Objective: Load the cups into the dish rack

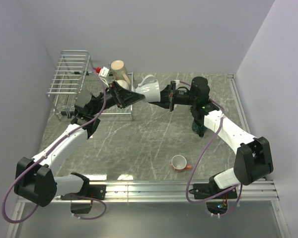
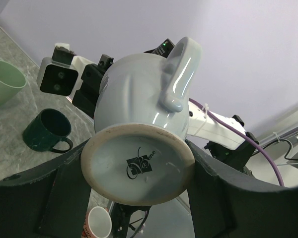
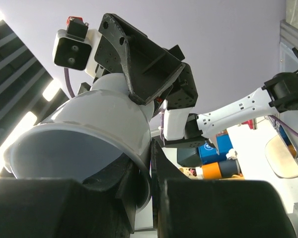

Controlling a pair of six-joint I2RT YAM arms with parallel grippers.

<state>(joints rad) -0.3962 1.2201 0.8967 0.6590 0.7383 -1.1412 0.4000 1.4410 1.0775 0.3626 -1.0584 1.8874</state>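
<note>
From above, the pale blue mug (image 1: 148, 89) hangs in the air over the middle of the table (image 1: 139, 144), lying on its side between the two arms. The left gripper (image 1: 130, 97) meets its base and the right gripper (image 1: 161, 94) meets its mouth. The dish rack (image 1: 69, 74) sits at the far left. The beige mug (image 1: 120, 69) is tilted at the rack's right end, though whether it is inside the rack I cannot tell. The orange-red cup (image 1: 179, 162) stands alone on the near side of the table. The dark green mug (image 1: 196, 129) is partly hidden under the right arm.

In the left wrist view the mug's foot fills the gap between the left fingers (image 2: 64, 198). The jaws stand partly open, pressed to either side of the base, and the handle points up. Below on the table are the dark green mug, upright, and the pale green cup (image 2: 2, 82) at the picture's left edge.

In the right wrist view the right fingers (image 3: 124, 198) are nearly closed on the mug's rim – one inside the wall, one outside. The left gripper's finger lies against the mug's outer wall at the far end.
</note>
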